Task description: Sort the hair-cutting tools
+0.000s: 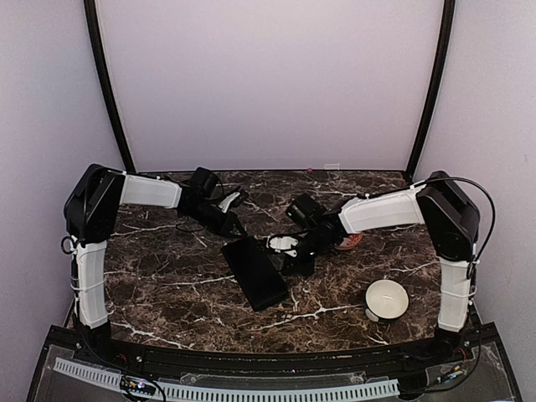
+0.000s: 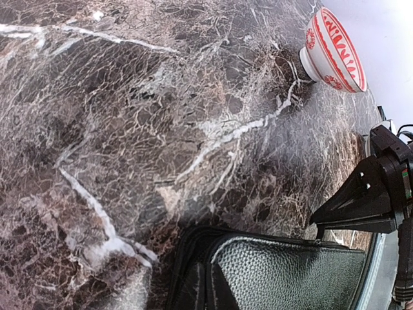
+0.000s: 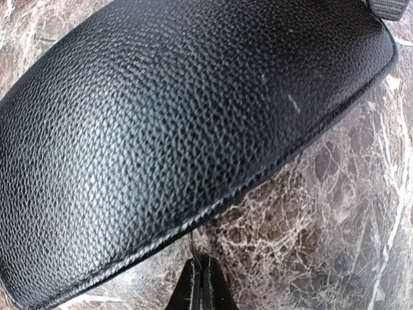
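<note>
The arm bases stand on the near edge of the counter [image 1: 167,293], a dark brown marble slab veined in white. Toward the near right corner sits a plain white bowl [image 1: 386,299], well apart from everything else.

In the middle lies the flat black case [image 1: 255,275], set at a slant, its pebbled leather and stitched rim filling the right wrist view. No brand or lettering shows on it. The right gripper [image 3: 197,268] hangs just off the case's rim with its fingers [image 3: 187,287] pressed together. A thin dark sliver [image 3: 191,245] rises from their tips to the rim, too slight to name.

The left gripper [image 1: 228,216] hovers past the case's far left corner. Its fingers are closed, not spread. None of the hair-cutting tools can be made out.

Further right, half hidden behind the right forearm, stands a red-patterned bowl [image 2: 335,48]. Its red marks do not read as words.

Beyond the far edge rise pale lilac walls [image 1: 268,84], with a dark curved post [image 1: 107,92] at each far corner.
</note>
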You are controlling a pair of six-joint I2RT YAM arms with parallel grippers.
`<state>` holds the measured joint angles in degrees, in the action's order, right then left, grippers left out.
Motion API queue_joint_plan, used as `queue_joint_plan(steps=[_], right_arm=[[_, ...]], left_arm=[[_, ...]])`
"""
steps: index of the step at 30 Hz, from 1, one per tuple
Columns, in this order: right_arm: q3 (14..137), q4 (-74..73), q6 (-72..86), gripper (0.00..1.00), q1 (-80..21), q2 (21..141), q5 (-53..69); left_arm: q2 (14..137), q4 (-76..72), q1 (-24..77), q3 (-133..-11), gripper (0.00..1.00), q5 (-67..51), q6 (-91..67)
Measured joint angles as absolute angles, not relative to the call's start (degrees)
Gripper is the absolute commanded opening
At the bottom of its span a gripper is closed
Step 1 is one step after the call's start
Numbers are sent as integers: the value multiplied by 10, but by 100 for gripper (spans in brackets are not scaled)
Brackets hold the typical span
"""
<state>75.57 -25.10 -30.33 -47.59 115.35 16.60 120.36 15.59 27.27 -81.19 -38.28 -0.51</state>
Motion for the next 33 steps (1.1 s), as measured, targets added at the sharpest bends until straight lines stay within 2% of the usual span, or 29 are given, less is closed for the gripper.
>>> queue_joint_plan(steps=[3, 7, 9, 12, 17, 22, 26, 33], right_arm=[[740, -247, -308, 0, -476, 1140, 162], [720, -246, -312, 0, -476, 1114, 154], [717, -248, -312, 0, -476, 1109, 149], [717, -250, -312, 0, -476, 1109, 146], [720, -253, -312, 0, -476, 1110, 146], [722, -255, -312, 0, -476, 1112, 146], [723, -259, -312, 0, -476, 1119, 146], [723, -264, -312, 0, -474, 1120, 144]], left_arm=[[1203, 157, 273, -812, 0, -381, -5], [1203, 163, 273, -813, 34, -378, -5], [1203, 170, 275, -813, 42, -375, -5], [1203, 178, 278, -813, 46, -380, -7], [1203, 182, 279, -812, 38, -401, -8], [1207, 180, 278, -809, 20, -416, -10], [1214, 180, 275, -809, 1, -434, -12], [1214, 177, 272, -814, 0, -459, -13]])
